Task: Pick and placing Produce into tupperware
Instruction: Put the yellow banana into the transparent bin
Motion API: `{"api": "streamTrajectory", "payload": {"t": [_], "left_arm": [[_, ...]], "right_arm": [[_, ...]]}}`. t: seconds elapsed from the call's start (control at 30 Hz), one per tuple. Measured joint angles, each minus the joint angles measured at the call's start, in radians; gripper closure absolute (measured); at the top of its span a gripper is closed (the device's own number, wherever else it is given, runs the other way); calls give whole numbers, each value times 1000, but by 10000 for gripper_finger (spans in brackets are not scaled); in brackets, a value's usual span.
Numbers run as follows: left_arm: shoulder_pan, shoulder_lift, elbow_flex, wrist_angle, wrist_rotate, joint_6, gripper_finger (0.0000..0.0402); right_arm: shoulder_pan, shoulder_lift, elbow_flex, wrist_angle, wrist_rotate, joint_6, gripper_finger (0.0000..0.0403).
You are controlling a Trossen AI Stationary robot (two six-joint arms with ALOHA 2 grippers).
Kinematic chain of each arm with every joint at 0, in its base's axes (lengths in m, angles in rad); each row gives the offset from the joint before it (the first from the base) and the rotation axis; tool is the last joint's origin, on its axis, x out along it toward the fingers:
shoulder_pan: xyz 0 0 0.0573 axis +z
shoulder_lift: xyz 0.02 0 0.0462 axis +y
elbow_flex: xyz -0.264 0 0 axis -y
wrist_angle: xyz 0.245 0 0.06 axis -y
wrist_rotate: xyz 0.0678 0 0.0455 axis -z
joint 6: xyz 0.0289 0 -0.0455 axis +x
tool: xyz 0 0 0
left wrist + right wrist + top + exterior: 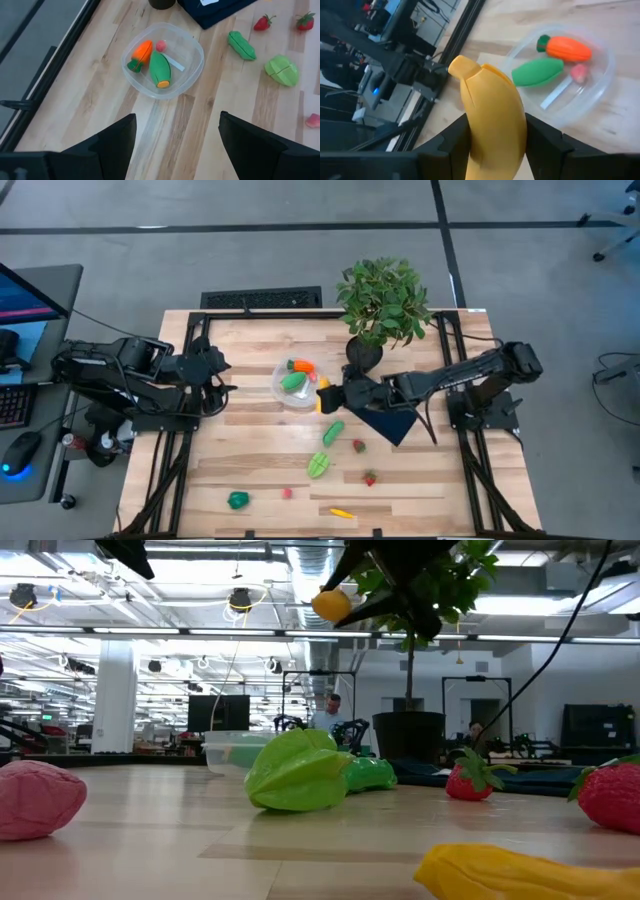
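While the low camera looked across the wood, a yellow piece (500,872) lay closest to it, with a pink piece (35,800) to one side and a red strawberry (612,795) to the other. Behind them sat a light green ridged fruit (298,772), a second strawberry (470,780) and a green cucumber (368,774). From above, a dark green pepper (238,500) lay near the front edge of the table (250,455).

Farther back, the tupperware (297,383) stood on the table between the two arms, holding an orange carrot (141,53), a green vegetable with an orange cut face (160,70) and a small pink piece (161,46). The right gripper (332,395) hung in the air just beside the container's rim, its fingers (542,140) closed on the sides of the yellow banana (495,125), which was lifted clear of the table. A dark blue flat rectangle (390,422) lay under that arm. The left gripper (222,376) waited at the table's left side, its fingers (112,137) spread wide and holding nothing, pointed toward the container.

Beyond these stood a leafy potted plant (380,305) at the table's back edge, and in the room behind, a person (330,712) was visible.
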Motion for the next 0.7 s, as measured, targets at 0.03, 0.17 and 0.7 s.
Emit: {"api": "streamTrajectory", "payload": {"t": [0.03,0.17,0.7], "left_arm": [[0,0,0,0,0,-2,129],[0,0,0,0,-10,-10,129],[0,0,0,3,-27,-49,129]], "right_arm": [[-7,0,0,1,0,-5,246],[-27,0,0,1,0,-12,239],[-49,299,26,343,-27,-44,244]]}}
